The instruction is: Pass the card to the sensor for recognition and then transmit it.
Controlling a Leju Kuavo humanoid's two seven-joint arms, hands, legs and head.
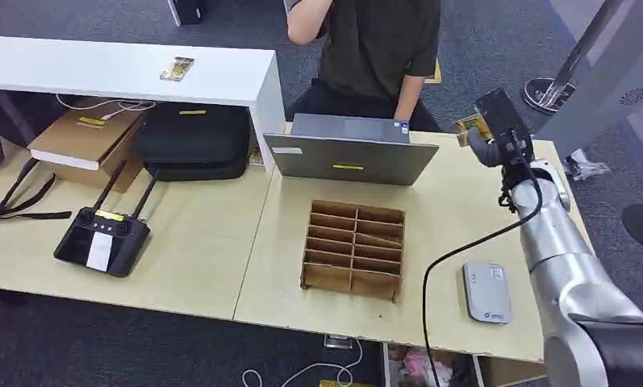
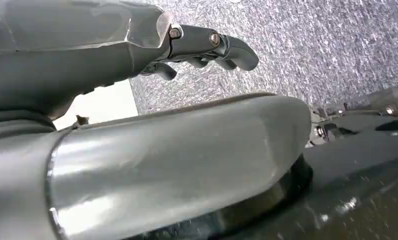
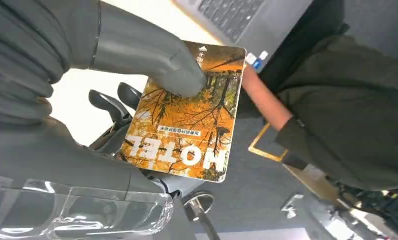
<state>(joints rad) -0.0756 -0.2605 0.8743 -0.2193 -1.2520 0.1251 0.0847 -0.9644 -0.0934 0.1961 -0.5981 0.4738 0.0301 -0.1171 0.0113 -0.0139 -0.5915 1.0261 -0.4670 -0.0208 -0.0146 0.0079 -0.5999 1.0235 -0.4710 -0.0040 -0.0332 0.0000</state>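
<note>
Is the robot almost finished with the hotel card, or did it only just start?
Past the start, not finished. Done: the right hand grips the orange hotel card. In hand: it holds the card raised near the table's far edge, by the person behind the laptop. Whether the grey sensor read it can't be told. Left: the person takes it.

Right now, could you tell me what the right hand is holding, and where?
The right hand pinches the card near one short edge.
</note>
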